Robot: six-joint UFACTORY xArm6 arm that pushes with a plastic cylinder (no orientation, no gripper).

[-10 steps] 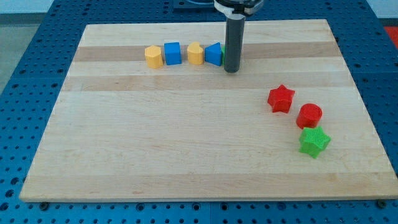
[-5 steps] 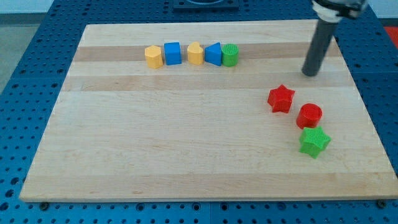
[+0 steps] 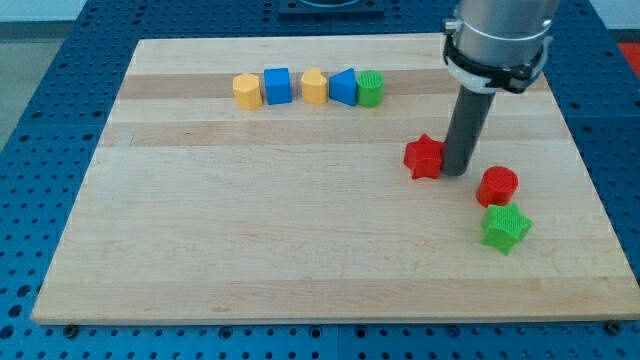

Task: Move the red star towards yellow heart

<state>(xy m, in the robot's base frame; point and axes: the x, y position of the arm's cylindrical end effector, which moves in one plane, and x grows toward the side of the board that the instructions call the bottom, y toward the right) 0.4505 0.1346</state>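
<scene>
The red star (image 3: 424, 157) lies on the wooden board right of centre. My tip (image 3: 455, 171) stands on the board touching the star's right side. The yellow heart (image 3: 314, 86) sits in a row of blocks near the view's top, up and to the left of the star, between a blue cube (image 3: 278, 85) and a blue triangular block (image 3: 343, 87).
The row also holds a yellow hexagon (image 3: 246, 91) at its left end and a green cylinder (image 3: 370, 88) at its right end. A red cylinder (image 3: 497, 186) and a green star (image 3: 505, 227) lie to the right of my tip, near the board's right edge.
My tip moved from the top row to the right, then down to the red star's right side. The red star has slid a little left.
</scene>
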